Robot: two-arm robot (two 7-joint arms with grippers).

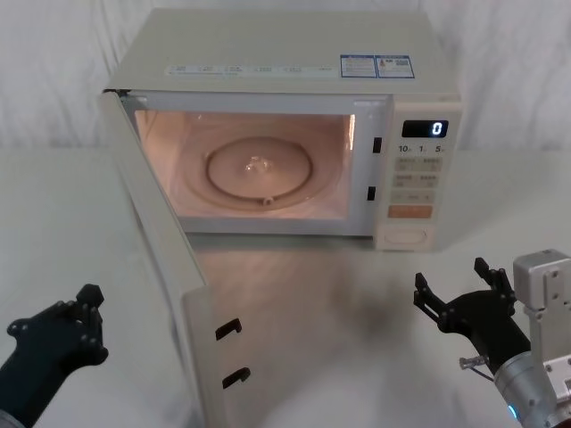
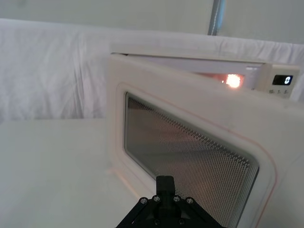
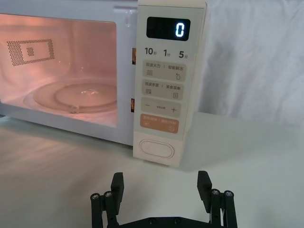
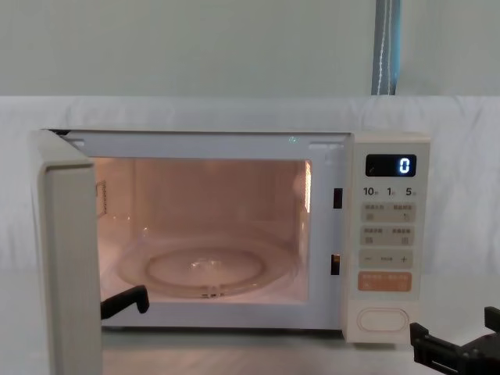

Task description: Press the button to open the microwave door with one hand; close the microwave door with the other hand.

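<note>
Right pincer (image 3: 161, 190) (open), button (image 3: 155, 148) just ahead

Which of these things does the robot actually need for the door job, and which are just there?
Needed:
- microwave
- microwave door, swung open
- button
- right hand, open, before the control panel
- left hand, outside the open door

Just there:
- glass turntable inside
- white table
- display reading 0
- orange bar button
</note>
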